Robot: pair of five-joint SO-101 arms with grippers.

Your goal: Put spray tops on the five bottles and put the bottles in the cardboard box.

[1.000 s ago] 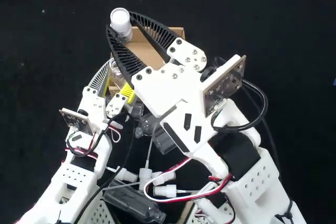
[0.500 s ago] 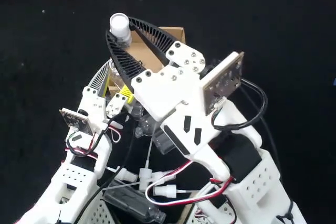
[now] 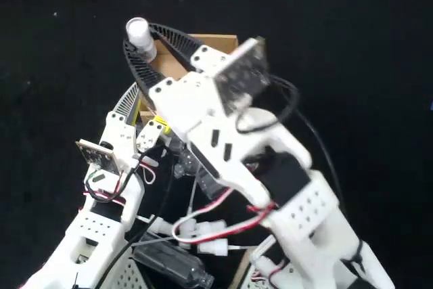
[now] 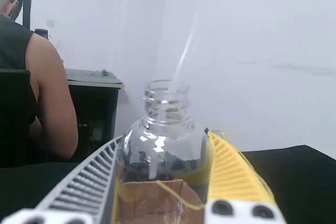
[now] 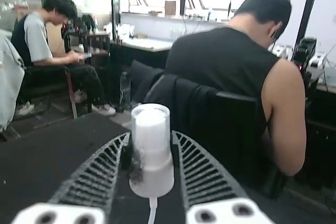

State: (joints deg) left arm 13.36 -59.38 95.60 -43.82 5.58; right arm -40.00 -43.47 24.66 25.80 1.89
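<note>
My right gripper [image 3: 139, 37] is shut on a white spray top [image 3: 137, 30], held up over the left rim of the cardboard box [image 3: 220, 40]. In the right wrist view the spray top [image 5: 151, 150] stands upright between the black ribbed fingers [image 5: 199, 171], its thin tube hanging below. Below and to the left, my left gripper [image 3: 144, 101] is shut on a clear bottle [image 4: 167, 145] with an open neck. That bottle stands upright between a grey finger [image 4: 86, 179] and a yellow finger [image 4: 228, 169], with the box [image 4: 149, 203] just behind it.
Several loose white spray tops [image 3: 203, 228] with tubes lie near the arms' bases, beside a clear bottle lying on its side [image 3: 172, 265]. More clear bottles [image 3: 193, 162] sit under the right arm. Black cloth [image 3: 365, 65] covers the table on both sides.
The right arm has swung left and rolled its wrist, carrying the spray top left and slightly down. The left arm and its bottle have stayed put.
</note>
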